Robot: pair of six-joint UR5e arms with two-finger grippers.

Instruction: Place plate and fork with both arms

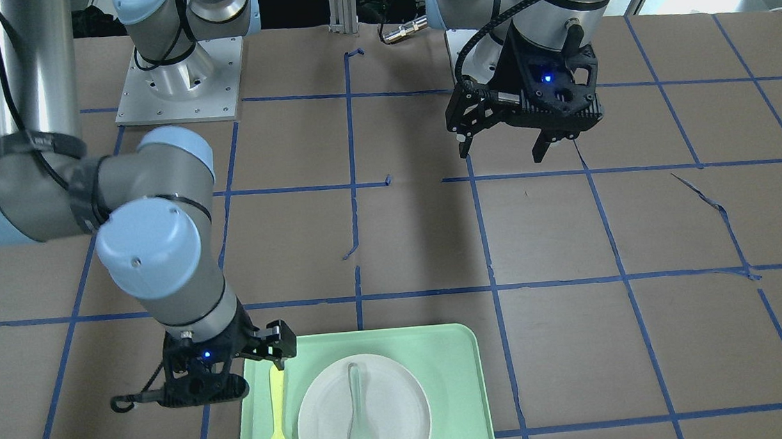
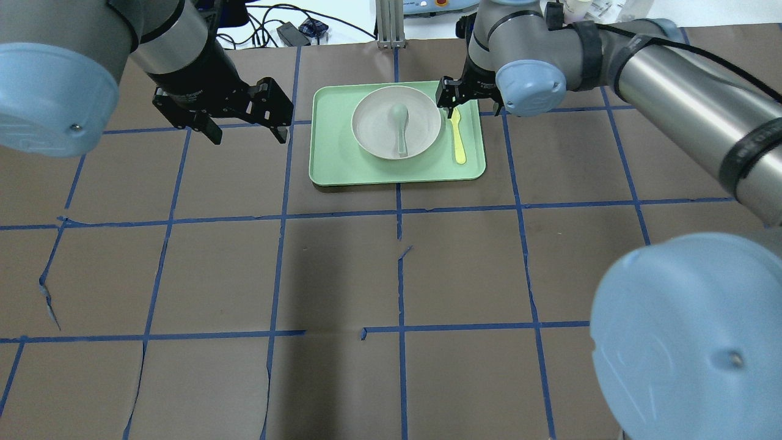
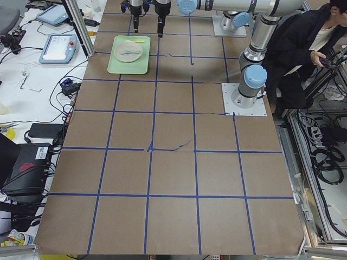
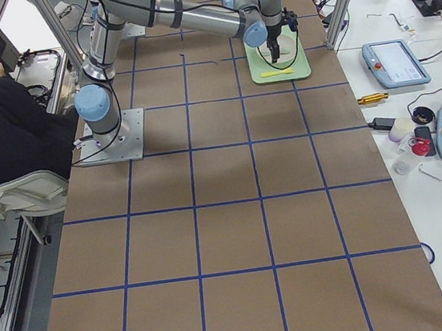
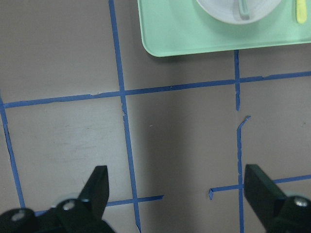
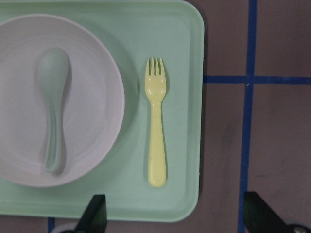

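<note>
The off-white plate (image 2: 421, 131) sits on the mint-green tray (image 2: 342, 165) with a grey-green spoon (image 2: 400, 125) lying in it. The pale-yellow fork (image 2: 459, 146) lies flat on the tray beside the plate, tines pointing away from the robot. My right gripper (image 2: 468, 101) hangs open and empty above the fork. Its wrist view shows the whole fork (image 6: 155, 131), the plate (image 6: 97, 97) and both open fingers (image 6: 95, 213). My left gripper (image 2: 247, 131) is open and empty over bare table beside the tray's other side; it also shows in the front view (image 1: 501, 151).
The table is brown paper with a grid of blue tape (image 2: 400, 211). The arm bases (image 1: 177, 76) stand at the robot's edge. An operator (image 3: 309, 49) sits beside the table. Tablets and cables (image 4: 390, 64) lie on the side bench beyond the tray.
</note>
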